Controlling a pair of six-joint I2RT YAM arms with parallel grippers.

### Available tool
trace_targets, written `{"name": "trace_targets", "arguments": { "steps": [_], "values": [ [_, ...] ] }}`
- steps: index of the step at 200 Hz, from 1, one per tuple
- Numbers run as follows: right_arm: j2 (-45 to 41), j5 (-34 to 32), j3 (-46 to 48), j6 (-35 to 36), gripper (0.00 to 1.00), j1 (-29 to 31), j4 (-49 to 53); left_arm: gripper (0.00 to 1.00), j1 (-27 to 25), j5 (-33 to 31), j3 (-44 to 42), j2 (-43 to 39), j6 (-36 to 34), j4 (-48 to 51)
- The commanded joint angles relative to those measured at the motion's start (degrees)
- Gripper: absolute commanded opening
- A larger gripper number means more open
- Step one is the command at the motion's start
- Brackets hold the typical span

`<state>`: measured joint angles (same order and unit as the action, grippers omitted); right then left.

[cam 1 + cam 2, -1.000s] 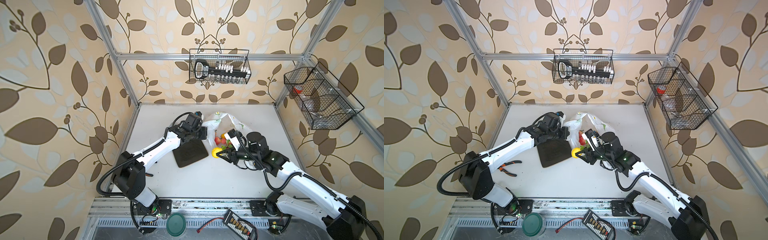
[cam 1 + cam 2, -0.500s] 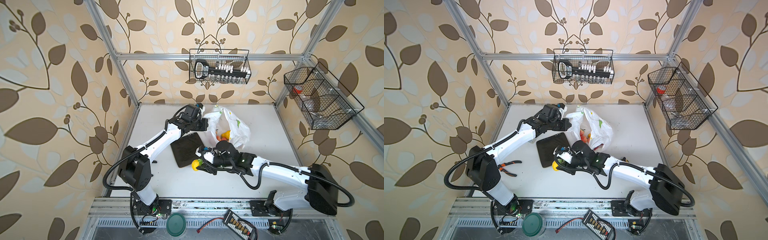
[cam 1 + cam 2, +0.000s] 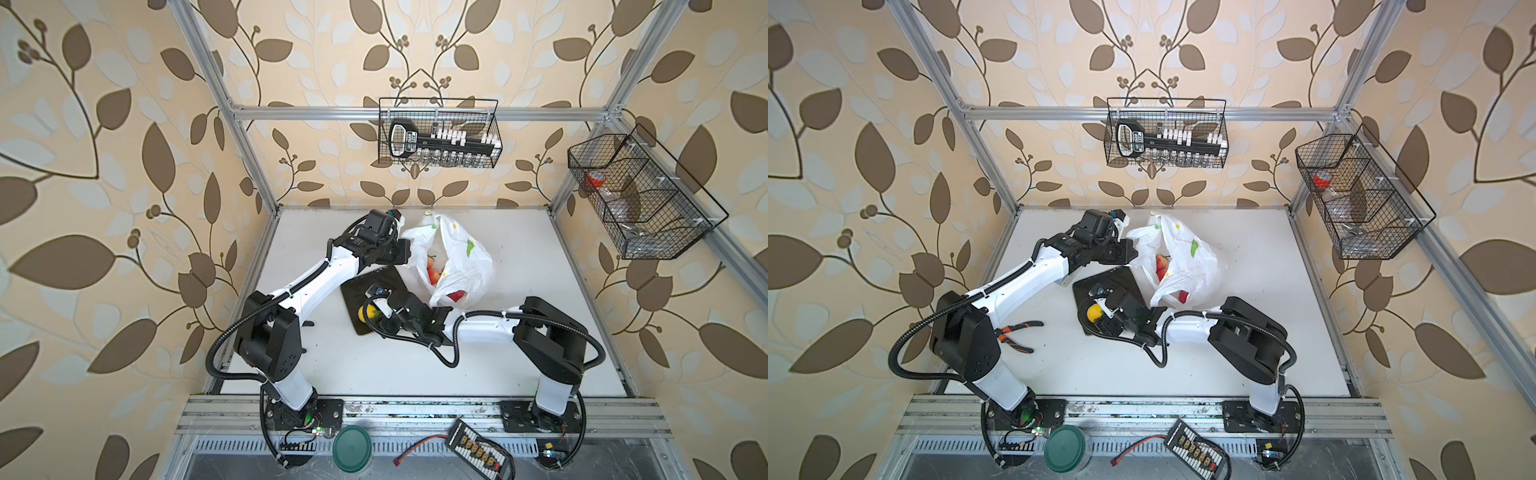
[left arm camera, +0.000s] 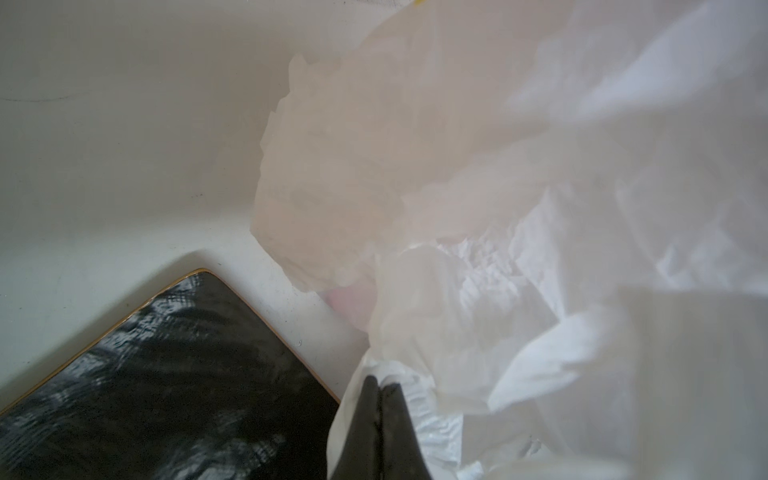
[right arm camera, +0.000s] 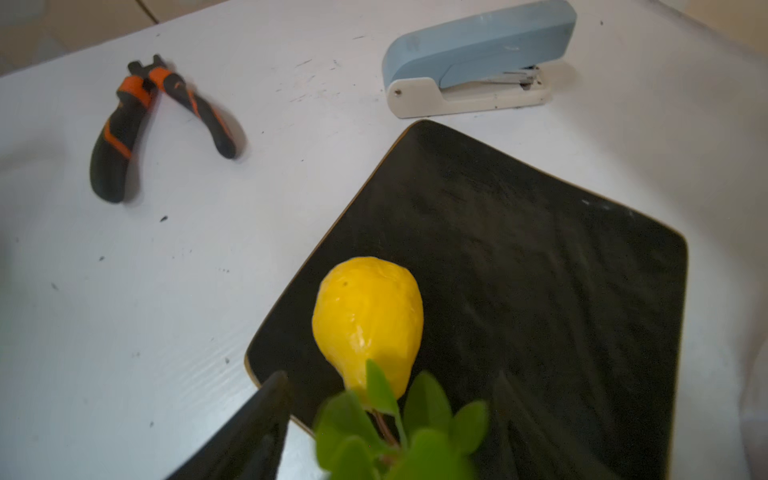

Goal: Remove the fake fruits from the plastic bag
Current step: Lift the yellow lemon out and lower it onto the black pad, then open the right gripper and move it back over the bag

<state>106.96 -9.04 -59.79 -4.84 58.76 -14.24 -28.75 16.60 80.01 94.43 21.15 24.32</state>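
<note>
The plastic bag [image 3: 461,257] [image 3: 1192,266], white with lemon print, stands open behind the table's middle. Red fake fruits [image 3: 432,274] [image 3: 1160,264] show through its mouth. My left gripper [image 4: 380,382] [image 3: 405,253] is shut on the bag's [image 4: 498,208] left rim and holds it up. A yellow fake fruit [image 5: 368,320] [image 3: 365,311] [image 3: 1094,312] with green leaves [image 5: 415,428] is on the dark tray [image 5: 540,270] [image 3: 353,291] near its front edge. My right gripper [image 5: 390,376] [image 3: 372,309] stands open around the leaves, its fingers [image 5: 266,415] apart from the fruit.
Orange-handled pliers [image 5: 124,124] [image 3: 1017,332] lie left of the tray. A pale blue stapler [image 5: 478,62] sits beyond the tray's far corner. Wire baskets [image 3: 440,133] [image 3: 640,195] hang on the back and right walls. A green lid [image 3: 352,453] rests below the front rail.
My right gripper carried the yellow fruit from the bag's mouth leftward over the tray and opened. My left gripper shifted the bag's rim slightly toward the back.
</note>
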Motion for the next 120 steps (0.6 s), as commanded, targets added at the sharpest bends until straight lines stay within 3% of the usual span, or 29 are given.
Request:
{"name": "trace_targets", "arguments": {
  "steps": [1, 41, 65, 95, 120],
  "values": [
    [0.28, -2.71, -1.69, -1.3, 0.99, 0.2, -2.64, 0.0, 0.8, 1.09, -0.08, -3.19, -1.0, -0.05],
    [-5.75, -1.18, 0.52, -0.71, 1.0, 0.21, -1.04, 0.0, 0.89, 1.11, 0.11, -3.05, -0.93, -0.38],
    [-13.06, 3.96, 4.42, 0.87, 0.99, 0.21, -0.54, 0.0, 0.91, 1.45, -0.12, -2.95, -0.8, -0.61],
    [-25.47, 11.25, 9.94, 2.6, 0.9, 0.17, 2.53, 0.0, 0.91, 3.3, -0.85, -2.88, -0.26, -1.83],
    [-35.0, 7.08, 10.78, 1.26, 0.79, 0.12, 10.63, 0.0, 0.89, 5.94, -1.4, -2.91, 0.69, -2.48]
  ]
}}
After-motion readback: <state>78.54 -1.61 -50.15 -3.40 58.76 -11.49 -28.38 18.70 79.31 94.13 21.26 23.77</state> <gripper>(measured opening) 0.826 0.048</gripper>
